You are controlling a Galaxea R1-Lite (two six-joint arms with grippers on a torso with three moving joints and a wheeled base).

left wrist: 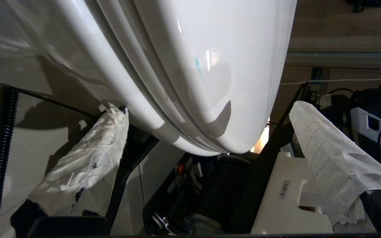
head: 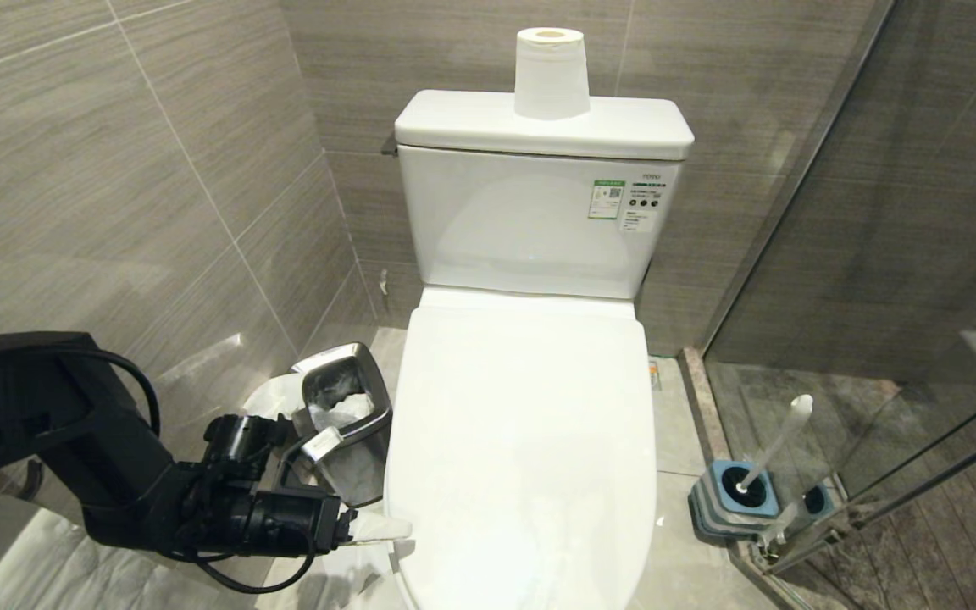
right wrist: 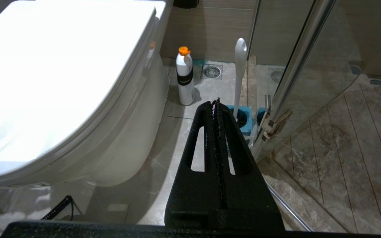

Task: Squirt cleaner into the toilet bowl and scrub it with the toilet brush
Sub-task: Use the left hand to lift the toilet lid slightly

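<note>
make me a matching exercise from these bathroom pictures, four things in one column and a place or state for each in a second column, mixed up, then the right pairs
Things
1. white plastic toilet lid
2. white paper roll
3. white-handled toilet brush
4. small steel waste bin

Places or states
A. standing in a blue square holder by the glass door
B. on the floor left of the toilet, beside the open left gripper
C. shut down over the bowl
D. upright on top of the tank

Pairs: 1-C, 2-D, 3-A, 4-B
</note>
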